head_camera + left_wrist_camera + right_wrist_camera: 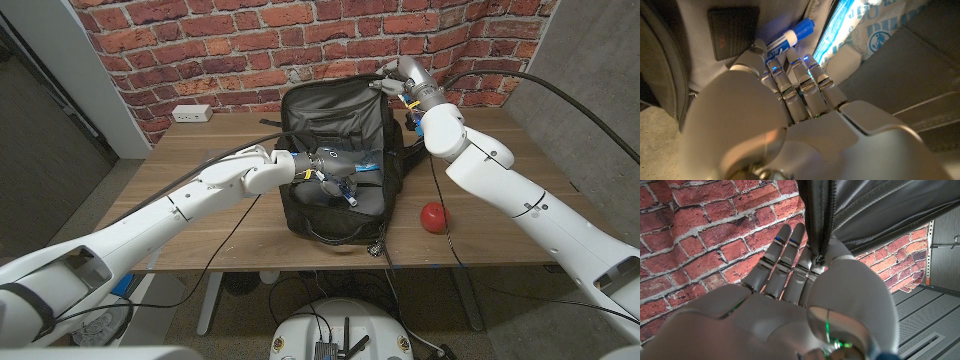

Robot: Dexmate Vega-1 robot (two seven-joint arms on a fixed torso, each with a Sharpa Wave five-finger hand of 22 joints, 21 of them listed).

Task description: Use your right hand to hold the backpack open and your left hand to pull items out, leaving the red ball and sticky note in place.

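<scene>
The black backpack (335, 150) lies open in the middle of the wooden table (200, 215). My right hand (398, 77) is at its far upper corner and pinches the zipped edge of the flap (816, 235) between thumb and fingers (785, 255), holding it up. My left hand (332, 163) reaches inside the bag. Its fingertips (790, 70) are at a blue-and-white tube (790, 36), next to a blue-and-white packet (852, 25); whether they grip the tube is hidden. The red ball (433, 216) sits on the table to the right of the backpack.
A white power strip (190, 113) lies at the table's far left by the brick wall. A black cable (445, 235) runs over the table near the ball. A dark patch (733, 32) is sewn on the bag's inner lining.
</scene>
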